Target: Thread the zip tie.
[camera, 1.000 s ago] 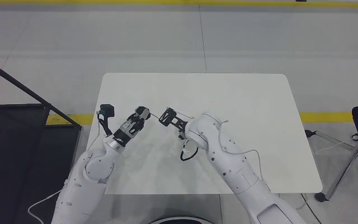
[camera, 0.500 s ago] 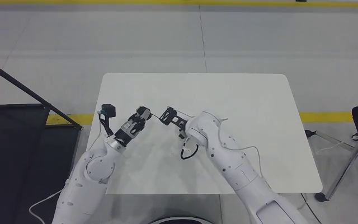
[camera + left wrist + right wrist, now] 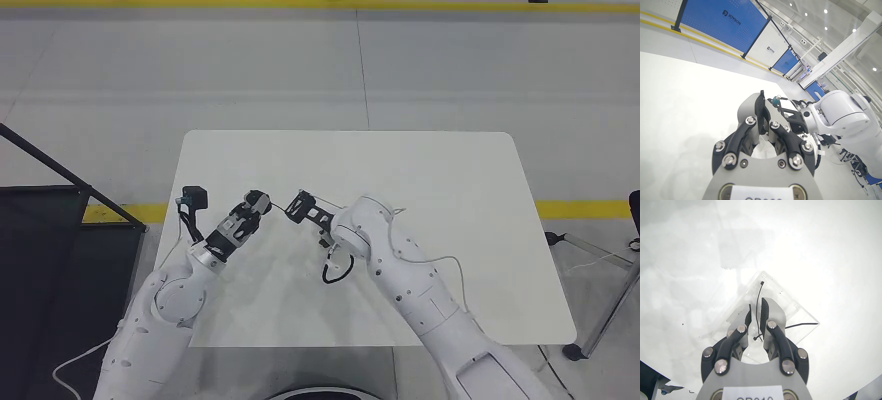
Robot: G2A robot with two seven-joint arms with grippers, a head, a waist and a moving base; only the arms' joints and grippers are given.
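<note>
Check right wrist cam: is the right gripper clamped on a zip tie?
No: the right gripper is open, its jaws standing apart on either side of a black zip tie in the clear tray.

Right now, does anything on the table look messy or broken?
Nothing looks broken or spilled. The curved zip tie and the straight zip tie lie loose inside the clear box, and the straight one's tip reaches a corner. The right gripper hangs open above them.
</note>
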